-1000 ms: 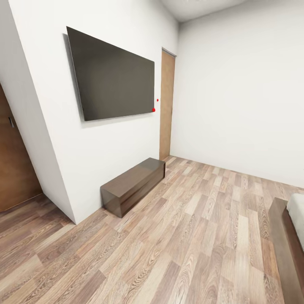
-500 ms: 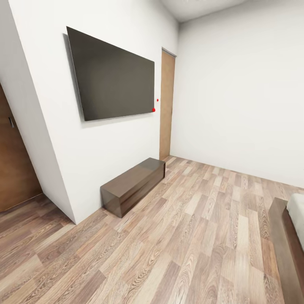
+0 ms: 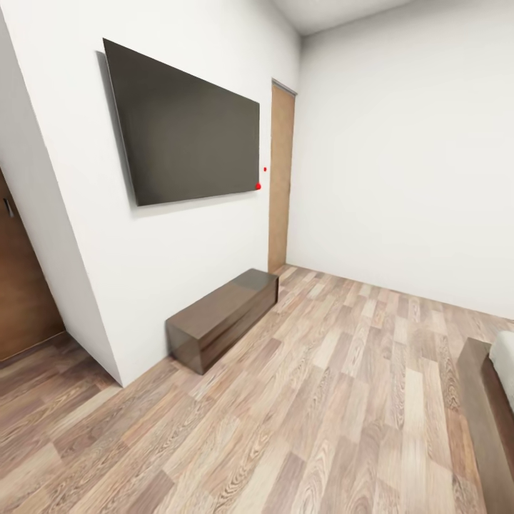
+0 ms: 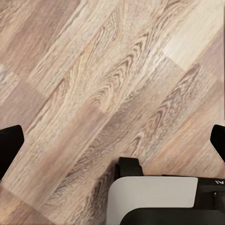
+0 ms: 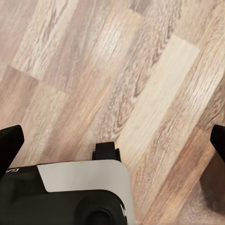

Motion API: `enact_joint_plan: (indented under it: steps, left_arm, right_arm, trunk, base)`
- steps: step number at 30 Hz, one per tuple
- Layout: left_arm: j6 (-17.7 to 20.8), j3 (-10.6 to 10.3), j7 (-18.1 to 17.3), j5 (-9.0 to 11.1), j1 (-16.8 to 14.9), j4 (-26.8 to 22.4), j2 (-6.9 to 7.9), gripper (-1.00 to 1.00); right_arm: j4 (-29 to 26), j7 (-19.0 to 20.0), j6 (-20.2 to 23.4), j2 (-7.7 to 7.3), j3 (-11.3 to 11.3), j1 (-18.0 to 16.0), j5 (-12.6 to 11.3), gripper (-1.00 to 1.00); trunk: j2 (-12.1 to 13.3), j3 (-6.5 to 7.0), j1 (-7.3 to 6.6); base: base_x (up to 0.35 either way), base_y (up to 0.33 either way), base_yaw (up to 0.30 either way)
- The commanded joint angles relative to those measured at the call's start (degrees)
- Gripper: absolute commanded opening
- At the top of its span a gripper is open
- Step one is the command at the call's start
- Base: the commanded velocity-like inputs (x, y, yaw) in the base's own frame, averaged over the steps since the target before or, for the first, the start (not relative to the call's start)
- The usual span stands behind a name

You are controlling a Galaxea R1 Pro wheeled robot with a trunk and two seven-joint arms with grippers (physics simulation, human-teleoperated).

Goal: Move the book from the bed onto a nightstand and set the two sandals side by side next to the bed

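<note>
Both end effectors, left [image 4: 112,140] and right [image 5: 112,140], spread wide, empty over floor [image 3: 321,400]; base risks clipping bed [image 3: 492,421] corner.

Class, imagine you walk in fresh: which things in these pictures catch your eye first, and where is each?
First the big dark screen on the left white wall, with a low brown bench on the floor below it. Then the wooden door in the far corner, and the bed edging in at lower right.

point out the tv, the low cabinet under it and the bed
tv [image 3: 189,128], head view, middle of the screen
low cabinet [image 3: 218,314], head view, its top
bed [image 3: 485,407], head view, wooden frame edge
</note>
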Motion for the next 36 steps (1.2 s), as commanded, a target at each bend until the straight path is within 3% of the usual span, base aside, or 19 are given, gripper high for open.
enact_joint_plan:
  steps: [1,7,13,18,36]
  left_arm:
    - [0.10,-0.50,-0.13,0.58,-0.01,-0.04,0.02,1.00]
    - [0.09,-1.16,-0.14,0.52,0.01,-0.04,-0.40,1.00]
    - [0.04,-4.18,-0.08,0.57,0.01,-0.05,-0.67,1.00]
    - [-0.03,-5.41,-0.11,0.59,0.02,-0.04,-0.73,1.00]
    - [-0.09,-6.07,-0.12,0.59,0.01,-0.12,-0.68,1.00]
  right_arm:
    - [0.16,0.18,-0.21,-0.01,-0.44,-0.01,-0.02,1.00]
    - [0.50,0.19,-0.46,0.04,-0.46,0.08,-0.01,1.00]
    - [0.59,0.20,-0.52,0.08,-0.43,0.11,-0.01,1.00]
    - [0.61,0.22,-0.54,0.17,-0.39,0.11,-0.01,1.00]
    - [1.43,0.26,-0.63,0.45,-0.38,0.11,-0.01,1.00]
  trunk:
    - [-0.03,-0.06,0.03]
    - [-0.03,-0.06,0.03]
    - [-0.03,-0.06,0.03]
    - [-0.03,-0.06,0.03]
    - [-0.03,-0.06,0.03]
  base:
    - [0.300,0.000,-0.140]
    - [0.315,0.000,-0.220]
    - [0.243,0.000,-0.277]
    - [0.078,0.000,-0.291]
    - [0.055,0.000,-0.296]
